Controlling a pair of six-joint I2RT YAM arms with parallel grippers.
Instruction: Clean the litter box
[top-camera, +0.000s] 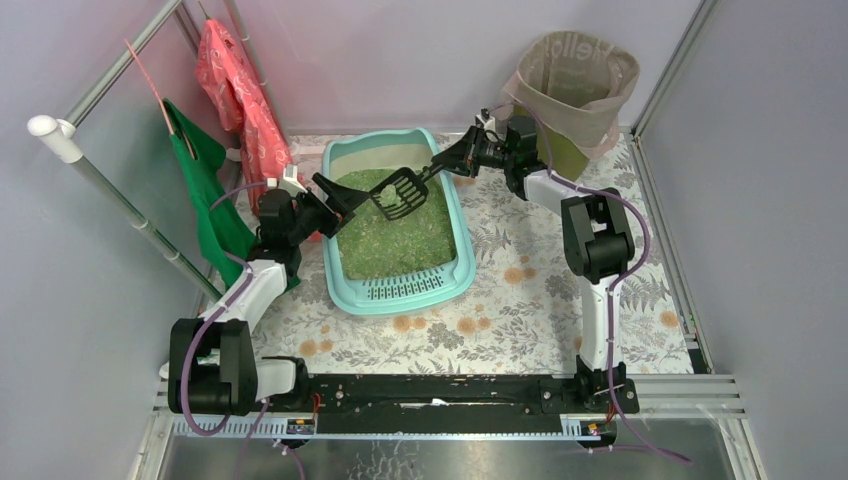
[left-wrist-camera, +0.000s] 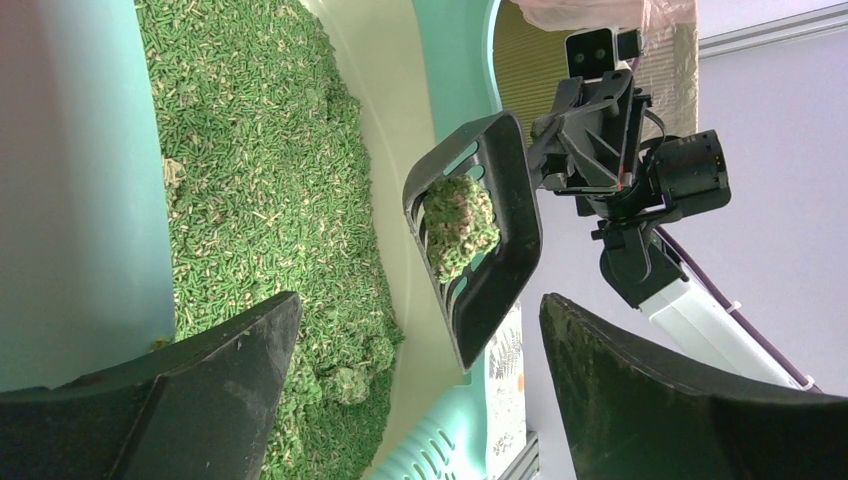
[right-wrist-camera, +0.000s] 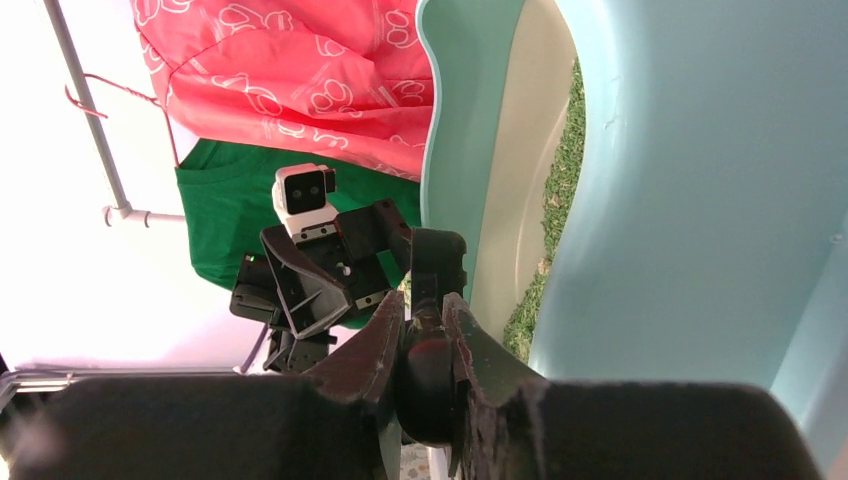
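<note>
Litter box (top-camera: 463, 245): pale turquoise tray on the floral tabletop (top-camera: 520, 300), centre-rear, between the two arms. The slotted grille step (top-camera: 405, 288) faces the arm bases. The bed of green granules (top-camera: 390, 240) fills the inside and looks lumpy in the left wrist view.

Right gripper (top-camera: 447, 163): reaches in from the far right, over the box's rear right corner. Its fingers (right-wrist-camera: 380, 345) are narrow and pinched onto the handle of a black slotted scoop (top-camera: 400, 185). The right wrist view shows the dark handle clamped between the two pads.

Scoop: its head sits over the rear half of the granule bed, open face tilted toward the left arm. One greenish clump (left-wrist-camera: 458, 225) coated in granules sits in the pan against the slots. In the left wrist view the head appears lifted clear of the bed, but the angle is oblique, so I cannot confirm a gap.

Left gripper (top-camera: 335, 200): over the box's left rim, pointed across at the scoop. Its fingers (left-wrist-camera: 230, 360) are spread wide, with nothing between them and nothing touched.

Surroundings:
- A round olive bin (top-camera: 560, 150) lined with a beige bag stands at the far right corner, just behind the right wrist.
- A red patterned garment (top-camera: 235, 90) and a green one (top-camera: 205, 190) hang on the left from a rail (top-camera: 120, 200).
</note>
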